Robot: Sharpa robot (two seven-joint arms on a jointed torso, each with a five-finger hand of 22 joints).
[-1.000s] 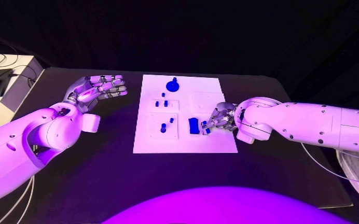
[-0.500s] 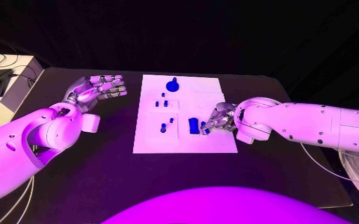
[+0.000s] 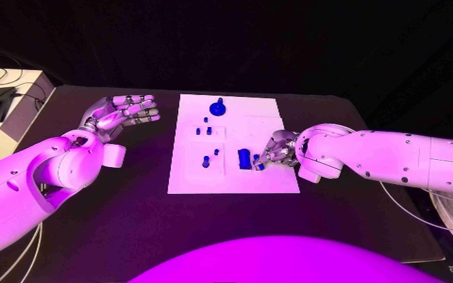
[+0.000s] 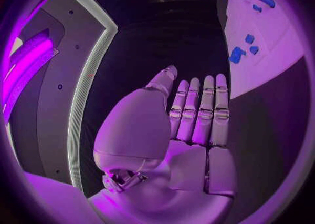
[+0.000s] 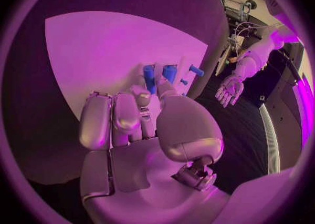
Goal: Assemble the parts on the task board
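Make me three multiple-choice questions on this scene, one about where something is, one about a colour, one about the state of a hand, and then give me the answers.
1. Where is the left hand?
A. Over the black table, apart from the task board
B. On the board's middle
C. Touching the right arm

2. What colour are the parts on the board?
A. Yellow
B. Blue
C. Green

3. What is the right hand doing?
A. Raised high above the table
B. Resting flat on bare table
C. Down at the board's near right area, fingertips at a blue part

Answers: 1 A, the head view shows it left of the board, holding nothing. 2 B, every small piece looks blue. 3 C, its fingers meet the blue pieces there, though a firm hold is unclear.
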